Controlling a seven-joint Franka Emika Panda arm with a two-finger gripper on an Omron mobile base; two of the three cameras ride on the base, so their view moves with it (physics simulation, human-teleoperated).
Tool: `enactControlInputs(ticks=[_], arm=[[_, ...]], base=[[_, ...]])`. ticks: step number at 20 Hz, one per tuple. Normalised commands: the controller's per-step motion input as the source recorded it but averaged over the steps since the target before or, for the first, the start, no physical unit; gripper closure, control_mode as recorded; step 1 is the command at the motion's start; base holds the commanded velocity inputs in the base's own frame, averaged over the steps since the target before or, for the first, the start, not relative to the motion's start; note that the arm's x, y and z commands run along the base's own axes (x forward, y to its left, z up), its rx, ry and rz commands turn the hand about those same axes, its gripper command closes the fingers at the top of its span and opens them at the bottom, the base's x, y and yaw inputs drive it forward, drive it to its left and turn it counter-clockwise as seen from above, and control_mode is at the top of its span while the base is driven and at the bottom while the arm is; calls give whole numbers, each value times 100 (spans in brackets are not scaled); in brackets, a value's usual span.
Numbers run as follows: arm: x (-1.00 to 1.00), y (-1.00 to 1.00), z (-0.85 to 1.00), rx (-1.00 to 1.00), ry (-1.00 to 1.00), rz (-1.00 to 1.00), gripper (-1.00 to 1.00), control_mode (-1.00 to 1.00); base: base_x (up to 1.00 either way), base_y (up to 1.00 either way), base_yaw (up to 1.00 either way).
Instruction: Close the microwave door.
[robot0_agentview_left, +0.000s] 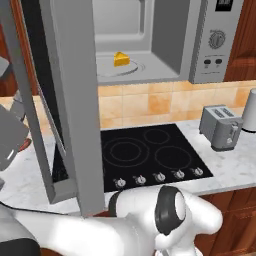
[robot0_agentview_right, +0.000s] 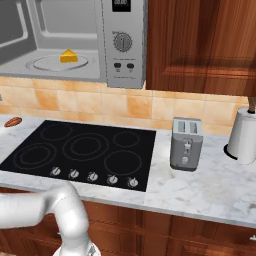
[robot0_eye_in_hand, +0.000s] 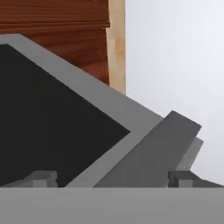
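The microwave (robot0_agentview_left: 165, 35) hangs above the cooktop with its grey cavity exposed. A yellow wedge (robot0_agentview_left: 121, 59) lies on its glass turntable. The microwave door (robot0_agentview_left: 70, 100) stands swung far out to the left, seen nearly edge-on, its dark window facing away. The arm reaches low to the left, past the door's outer side. In the hand view the door's black window (robot0_eye_in_hand: 52, 122) and grey frame (robot0_eye_in_hand: 109, 109) loom very close. My gripper (robot0_eye_in_hand: 113, 179) is open, its fingertips (robot0_eye_in_hand: 41, 178) wide apart with nothing held. The microwave's control strip (robot0_agentview_right: 122, 40) shows in the right base view.
A black cooktop (robot0_agentview_left: 150, 155) with a row of knobs lies under the microwave. A silver toaster (robot0_agentview_right: 186, 144) and a white paper-towel roll (robot0_agentview_right: 243, 136) stand on the marble counter to the right. A small reddish item (robot0_agentview_right: 13, 121) lies at the counter's left. Wooden cabinets (robot0_agentview_right: 200, 45) flank the microwave.
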Motion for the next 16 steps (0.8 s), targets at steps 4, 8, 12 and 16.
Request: enactControlInputs(ticks=[4,8,12,16], arm=[[43,-100,100,27,49,-17,-100,-100],[45,-100,71,34,49,-12,-100,-100],[89,-100,34,25,50,-3,-100,-100],[100,-82,-58,23,37,-8,-100,-100]], base=[[0,0,0],[0,0,0],[0,0,0],[0,0,0]])
